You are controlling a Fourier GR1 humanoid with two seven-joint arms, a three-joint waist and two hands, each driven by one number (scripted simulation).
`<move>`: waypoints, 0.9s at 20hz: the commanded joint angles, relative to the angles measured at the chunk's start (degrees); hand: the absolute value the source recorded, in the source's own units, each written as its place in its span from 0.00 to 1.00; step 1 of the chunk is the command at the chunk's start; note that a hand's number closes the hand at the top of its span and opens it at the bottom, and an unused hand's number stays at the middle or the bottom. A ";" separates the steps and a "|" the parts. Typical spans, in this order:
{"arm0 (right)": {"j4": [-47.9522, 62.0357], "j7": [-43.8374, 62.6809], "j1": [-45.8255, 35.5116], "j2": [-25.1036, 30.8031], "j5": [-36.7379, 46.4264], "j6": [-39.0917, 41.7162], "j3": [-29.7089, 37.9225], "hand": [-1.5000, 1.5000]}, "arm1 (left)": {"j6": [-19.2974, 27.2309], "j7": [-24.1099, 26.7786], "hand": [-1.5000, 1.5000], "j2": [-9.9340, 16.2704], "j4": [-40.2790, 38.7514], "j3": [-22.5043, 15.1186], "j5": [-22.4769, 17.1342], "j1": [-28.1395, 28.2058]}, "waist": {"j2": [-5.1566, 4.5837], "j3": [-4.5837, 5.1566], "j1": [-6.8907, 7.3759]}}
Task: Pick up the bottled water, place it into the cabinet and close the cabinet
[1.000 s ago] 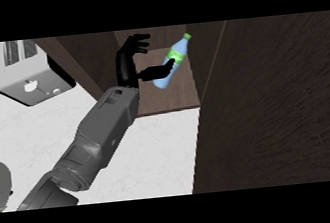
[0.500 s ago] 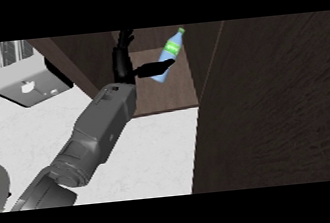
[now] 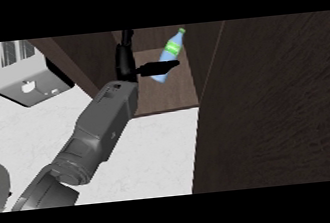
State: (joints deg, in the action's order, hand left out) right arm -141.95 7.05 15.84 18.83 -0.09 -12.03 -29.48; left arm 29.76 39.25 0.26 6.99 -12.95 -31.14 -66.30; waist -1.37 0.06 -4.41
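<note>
Already inside the cabinet point(image 3: 177, 94), the bottled water point(image 3: 170, 55) leans cap-up toward the upper right, its lower body beside the thumb of the left hand point(image 3: 135, 66), directly to its left.

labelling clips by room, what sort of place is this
Most likely a kitchen. A dark wood cabinet stands open with its door swung out, a silver toaster sits on the white marbled counter, and a hand is beside a water bottle at the cabinet shelf.
</note>
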 commanded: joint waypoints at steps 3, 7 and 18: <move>-2.87 0.16 0.62 1.55 -4.02 2.13 3.52 0.00 | -9.59 0.49 0.00 -0.22 3.94 1.31 -1.77 -0.79 | 0.11 -0.05 -0.08; -5.34 2.58 2.94 1.08 0.21 0.11 1.67 0.00 | -17.96 0.99 0.00 -0.24 5.68 0.98 -1.57 0.13 | 0.84 -0.01 1.52; -4.73 2.91 1.92 0.59 2.86 -0.78 1.14 0.00 | -17.64 -4.53 0.00 -0.25 27.55 -6.15 -7.29 14.40 | 2.03 -0.04 4.60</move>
State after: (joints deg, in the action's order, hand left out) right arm -142.27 7.28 18.11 19.34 0.22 -12.05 -28.82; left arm 12.25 36.94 0.01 26.31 -16.10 -36.83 -57.58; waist 0.25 0.01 -1.10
